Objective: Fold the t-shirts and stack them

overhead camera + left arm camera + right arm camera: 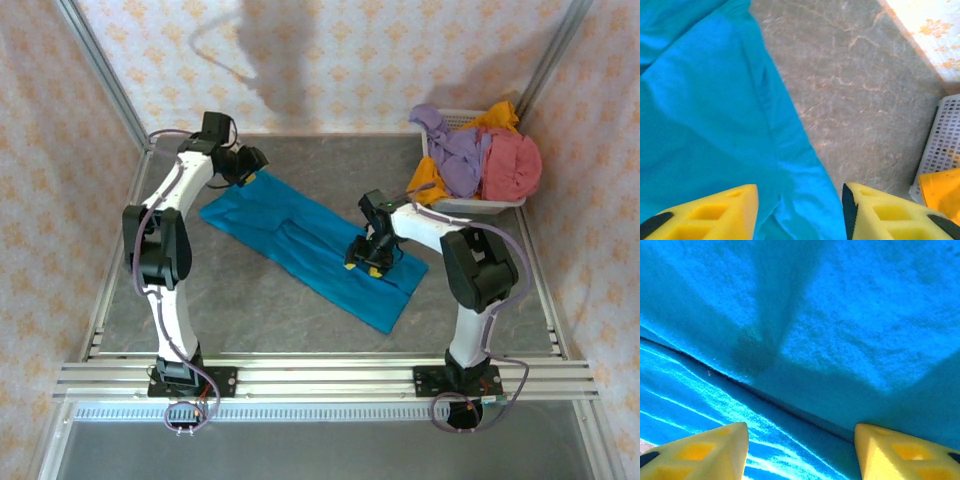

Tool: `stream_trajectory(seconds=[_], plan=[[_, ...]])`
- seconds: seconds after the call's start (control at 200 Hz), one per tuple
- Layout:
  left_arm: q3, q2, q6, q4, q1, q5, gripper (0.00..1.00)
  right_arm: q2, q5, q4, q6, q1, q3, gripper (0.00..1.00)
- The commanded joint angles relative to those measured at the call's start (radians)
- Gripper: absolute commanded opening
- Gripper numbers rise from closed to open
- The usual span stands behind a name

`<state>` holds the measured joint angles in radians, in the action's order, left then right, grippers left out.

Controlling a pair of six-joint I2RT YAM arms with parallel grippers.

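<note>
So the blue t-shirt (300, 235) is lying as a long strip across the table (250, 310), with the other shirts (470, 155) heaped in the basket (478, 205). My left claw (248, 163) is spread open at its far end, and my right claw (370, 258) is open over the near half. I reckon I should pinch both layers right at the edge and lift evenly, or the fold goes crooked.

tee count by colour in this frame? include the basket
teal-blue tee, flat on the table: 1
lavender tee, in basket: 1
orange-yellow tee, in basket: 1 as far as visible
dusty red tee, in basket: 1
Total: 4
</note>
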<state>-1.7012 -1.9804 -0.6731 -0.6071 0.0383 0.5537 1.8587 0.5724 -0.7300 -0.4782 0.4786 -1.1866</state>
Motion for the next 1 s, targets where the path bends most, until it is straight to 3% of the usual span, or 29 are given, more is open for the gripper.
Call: stream_trajectory(seconds=[0.0,0.215,0.31,0.465,0.801,0.996], plan=[[0.117,0.039,-0.028,0.028,-0.003,-0.051,0.49,-0.016,0.022,0.005,-0.069,0.036,0.053,0.59],[0.319,0.060,-0.125,0.177,-0.002,-0.037,0.49,-0.002,0.029,0.037,-0.153,0.155,0.050,0.59],[0.392,0.043,-0.188,0.288,-0.005,-0.033,0.49,0.000,0.011,0.032,-0.161,0.166,0.026,0.59],[0.398,0.001,-0.211,0.331,-0.005,-0.075,0.49,-0.001,0.037,0.034,-0.167,0.167,0.007,0.59],[0.268,-0.203,-0.232,0.366,0.000,-0.017,0.49,0.018,0.103,0.113,-0.247,0.183,0.044,0.57],[0.006,-0.324,-0.176,0.238,0.018,0.023,0.50,0.060,0.178,0.261,-0.381,0.227,0.029,0.57]])
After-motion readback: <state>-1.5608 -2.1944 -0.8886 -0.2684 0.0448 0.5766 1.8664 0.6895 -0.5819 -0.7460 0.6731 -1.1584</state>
